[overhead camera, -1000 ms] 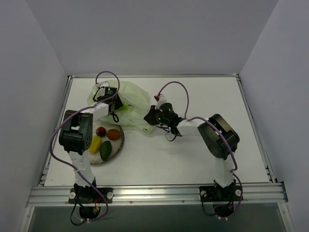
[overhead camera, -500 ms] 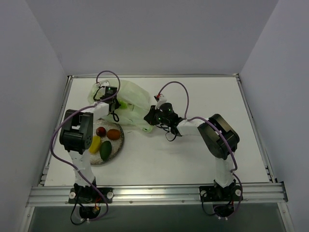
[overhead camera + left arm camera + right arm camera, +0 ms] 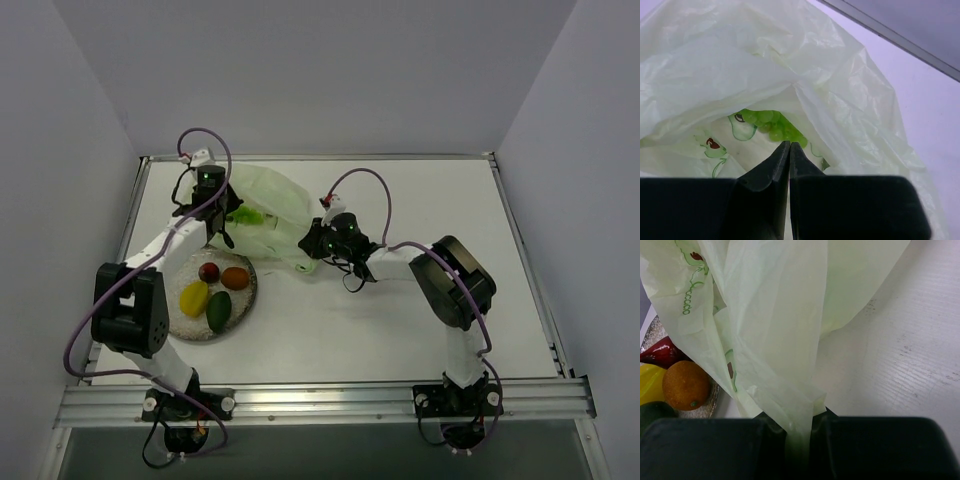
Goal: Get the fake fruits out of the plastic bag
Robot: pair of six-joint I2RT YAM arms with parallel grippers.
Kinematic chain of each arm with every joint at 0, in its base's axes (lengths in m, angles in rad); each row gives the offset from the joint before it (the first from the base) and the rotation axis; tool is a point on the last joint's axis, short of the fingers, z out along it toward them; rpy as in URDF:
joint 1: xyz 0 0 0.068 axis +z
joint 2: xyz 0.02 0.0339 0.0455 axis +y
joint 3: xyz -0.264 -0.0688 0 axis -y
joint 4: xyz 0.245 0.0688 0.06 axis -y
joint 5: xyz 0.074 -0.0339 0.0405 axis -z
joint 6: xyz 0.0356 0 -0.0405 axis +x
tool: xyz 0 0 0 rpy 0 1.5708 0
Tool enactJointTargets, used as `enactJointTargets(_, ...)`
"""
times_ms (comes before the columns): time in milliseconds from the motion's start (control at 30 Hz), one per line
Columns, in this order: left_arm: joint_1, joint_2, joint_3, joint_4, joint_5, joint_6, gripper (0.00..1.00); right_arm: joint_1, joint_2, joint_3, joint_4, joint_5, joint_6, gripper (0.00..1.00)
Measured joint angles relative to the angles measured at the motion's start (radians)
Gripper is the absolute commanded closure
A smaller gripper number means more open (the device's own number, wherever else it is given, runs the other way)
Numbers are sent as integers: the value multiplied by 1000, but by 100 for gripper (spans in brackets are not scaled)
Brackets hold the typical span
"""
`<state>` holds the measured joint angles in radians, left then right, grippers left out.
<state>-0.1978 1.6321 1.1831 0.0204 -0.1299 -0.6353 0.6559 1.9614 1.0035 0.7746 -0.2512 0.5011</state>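
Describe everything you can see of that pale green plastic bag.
The plastic bag is thin, wrinkly, pale green see-through film printed with small fruit pictures and lettering. It lies crumpled on the white table, beyond the plate. The right claw pinches one edge, drawing a strip of film taut. Its mouth gapes toward the shut left claw. A light green bunch of fake grapes lies inside.
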Motion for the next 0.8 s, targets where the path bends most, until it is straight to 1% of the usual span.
enactJointTargets(33, 1, 8, 8, -13, 5, 0, 97, 0, 0, 0, 0, 0, 0, 100)
enactJointTargets(67, 2, 26, 20, -24, 10, 0, 93, 0, 0, 0, 0, 0, 0, 100)
enactJointTargets(133, 2, 77, 50, -41, 11, 5, 80, 0, 0, 0, 0, 0, 0, 100)
enactJointTargets(167, 3, 105, 62, -47, 11, 7, 71, 0, -1, -2, 0, 0, 0, 100)
enactJointTargets(233, 4, 163, 80, -69, 10, 8, 65, 0, -3, -3, -1, 1, 0, 100)
enactJointTargets(267, 5, 188, 90, -83, 10, 9, 59, 0, -5, -4, -1, 1, 0, 100)
enactJointTargets(333, 8, 237, 110, -102, 11, 14, 53, 0, -8, -4, -1, 2, -1, 100)
enactJointTargets(367, 10, 258, 123, -113, 12, 16, 46, 0, -10, -4, -1, 2, -1, 100)
enactJointTargets(400, 14, 276, 136, -118, 15, 20, 43, 0, -10, -4, -1, 2, -1, 100)
enactJointTargets(500, 24, 309, 162, -122, 24, 27, 36, 0, -11, -4, -1, 2, -1, 100)
enactJointTargets(533, 26, 316, 172, -121, 26, 30, 35, 0, -11, -4, -1, 2, -1, 100)
enactJointTargets(800, 39, 375, 241, -104, 16, 35, 34, 0, -11, -4, -1, 2, -1, 100)
